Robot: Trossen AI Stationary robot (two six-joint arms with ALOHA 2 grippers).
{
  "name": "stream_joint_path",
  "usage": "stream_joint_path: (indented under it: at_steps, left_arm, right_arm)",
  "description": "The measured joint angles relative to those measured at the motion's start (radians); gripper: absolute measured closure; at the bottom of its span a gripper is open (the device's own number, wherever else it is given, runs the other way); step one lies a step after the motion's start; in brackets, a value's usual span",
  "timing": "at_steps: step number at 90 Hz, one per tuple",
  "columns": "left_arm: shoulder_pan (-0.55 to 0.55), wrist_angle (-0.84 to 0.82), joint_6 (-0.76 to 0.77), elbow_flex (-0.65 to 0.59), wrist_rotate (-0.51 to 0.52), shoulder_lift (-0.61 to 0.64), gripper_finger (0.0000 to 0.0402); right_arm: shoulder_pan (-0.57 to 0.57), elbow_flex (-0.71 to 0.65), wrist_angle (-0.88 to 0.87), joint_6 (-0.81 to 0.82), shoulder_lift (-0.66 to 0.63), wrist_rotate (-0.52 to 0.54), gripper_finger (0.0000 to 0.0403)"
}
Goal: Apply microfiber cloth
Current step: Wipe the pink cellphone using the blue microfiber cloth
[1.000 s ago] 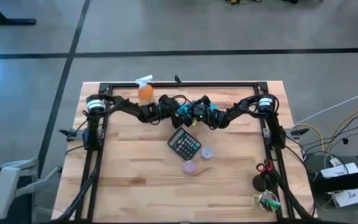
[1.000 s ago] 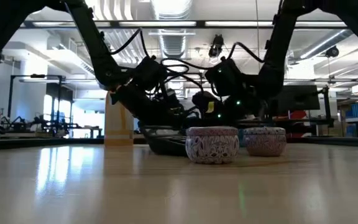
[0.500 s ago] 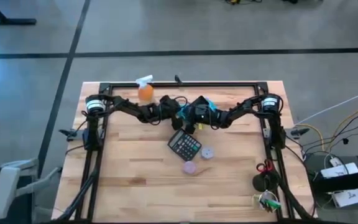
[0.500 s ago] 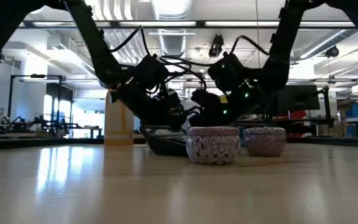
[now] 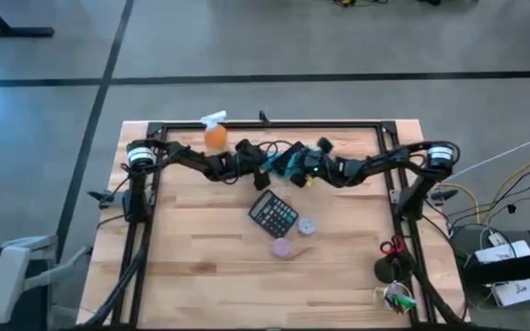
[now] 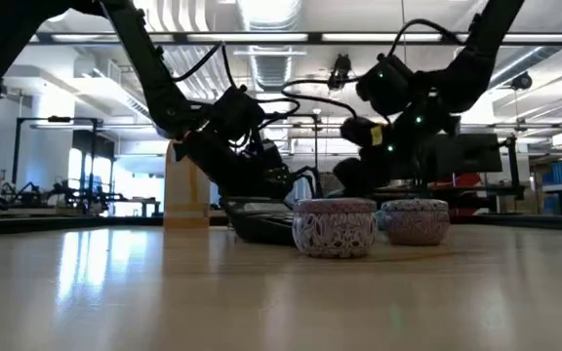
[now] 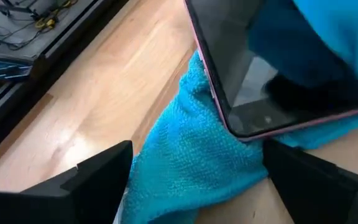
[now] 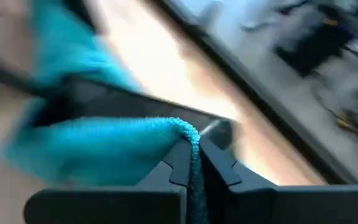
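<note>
The teal-blue microfiber cloth lies bunched at the table's far middle, under and partly over a dark flat device with a pink rim. My right gripper is shut on the cloth and holds part of it raised. My left gripper is open. In the left wrist view its fingers stand wide apart on either side of the cloth, close to the device's near corner. I cannot tell whether they touch the cloth. My right gripper pinches a raised fold or edge of the cloth between its two fingertips. That part is lifted off the table, and the rest trails down toward the device; how many layers it holds cannot be told.
An orange spray bottle stands at the far edge behind the left arm. A black calculator and two small round tins lie nearer the table's middle. Small tools sit at the near right.
My right gripper has risen and drawn back toward the table's right edge, still shut on the cloth, lifting the held part. The right arm's upper joint has swung outward. The left arm has kept still.
</note>
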State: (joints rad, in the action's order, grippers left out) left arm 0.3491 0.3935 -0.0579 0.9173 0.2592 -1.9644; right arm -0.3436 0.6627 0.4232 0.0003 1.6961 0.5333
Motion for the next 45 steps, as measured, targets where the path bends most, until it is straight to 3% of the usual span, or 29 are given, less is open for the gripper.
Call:
stream_joint_path:
  at_steps: [15,24,32,45]
  left_arm:
    - [0.000,0.000,0.008,-0.001,-0.007,0.000,0.0054]
    - [-0.001,0.000,0.011,-0.001,-0.007,0.000,0.0054]
    - [-0.001,0.003,0.012,-0.002,-0.008,0.000,0.0054]
    - [0.000,0.007,0.015,-0.003,-0.009,0.000,0.0054]
  right_arm:
    - [-0.071,-0.016,0.078,0.045,0.076,-0.004,0.0403]
    - [-0.095,-0.010,0.204,0.035,0.162,-0.072,0.0403]
    - [-0.069,0.007,0.238,0.007,0.195,-0.054,0.0403]
    - [-0.037,0.057,0.259,0.001,0.244,-0.129,0.0403]
